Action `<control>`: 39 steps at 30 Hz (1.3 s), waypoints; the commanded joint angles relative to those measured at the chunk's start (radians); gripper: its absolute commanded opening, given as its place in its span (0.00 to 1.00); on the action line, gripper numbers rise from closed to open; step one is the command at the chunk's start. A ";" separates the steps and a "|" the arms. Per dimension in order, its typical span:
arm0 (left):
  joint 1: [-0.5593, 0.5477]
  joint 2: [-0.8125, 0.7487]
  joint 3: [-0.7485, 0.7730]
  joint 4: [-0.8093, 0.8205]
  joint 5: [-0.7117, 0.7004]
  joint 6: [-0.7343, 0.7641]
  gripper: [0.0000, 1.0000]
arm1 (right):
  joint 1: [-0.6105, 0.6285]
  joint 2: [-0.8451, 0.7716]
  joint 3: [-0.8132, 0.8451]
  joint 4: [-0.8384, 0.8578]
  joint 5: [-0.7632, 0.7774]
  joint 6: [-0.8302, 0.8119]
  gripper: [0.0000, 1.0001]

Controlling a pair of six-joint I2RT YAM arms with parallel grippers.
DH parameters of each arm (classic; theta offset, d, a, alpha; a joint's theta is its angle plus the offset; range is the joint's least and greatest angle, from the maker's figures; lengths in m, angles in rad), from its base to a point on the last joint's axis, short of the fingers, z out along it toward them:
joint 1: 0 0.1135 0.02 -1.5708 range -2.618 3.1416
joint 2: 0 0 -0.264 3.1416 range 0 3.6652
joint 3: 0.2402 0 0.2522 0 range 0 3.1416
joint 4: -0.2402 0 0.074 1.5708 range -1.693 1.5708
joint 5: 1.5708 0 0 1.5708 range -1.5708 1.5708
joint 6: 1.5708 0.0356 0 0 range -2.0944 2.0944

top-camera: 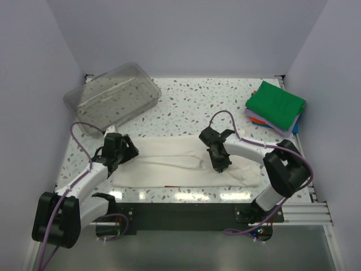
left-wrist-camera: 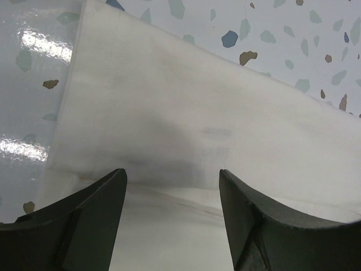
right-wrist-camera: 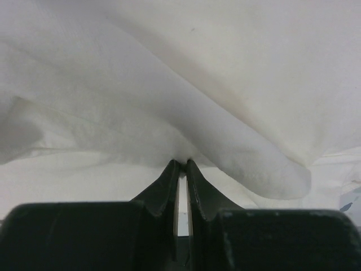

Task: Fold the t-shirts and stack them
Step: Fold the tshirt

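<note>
Lying flat, cream-white t-shirt, long axis left-right

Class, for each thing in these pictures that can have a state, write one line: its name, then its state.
White shirt, lying flat, folded into a long strip, not yet stacked.
Left end effector, open, over the white shirt's left end.
Right end effector, shut on a pinch of the white shirt.
Green shirt, folded, lying on the other folded shirts.
Tub, empty.
</note>
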 commanded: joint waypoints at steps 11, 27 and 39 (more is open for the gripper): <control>0.010 0.038 0.000 0.042 -0.010 0.024 0.72 | 0.003 -0.045 0.088 -0.123 -0.135 -0.025 0.08; 0.012 0.094 0.019 0.067 -0.005 0.032 0.72 | 0.036 0.023 0.150 -0.121 -0.410 -0.040 0.01; 0.018 0.080 0.049 0.004 -0.045 0.052 0.72 | 0.063 0.086 0.173 -0.087 -0.451 -0.016 0.02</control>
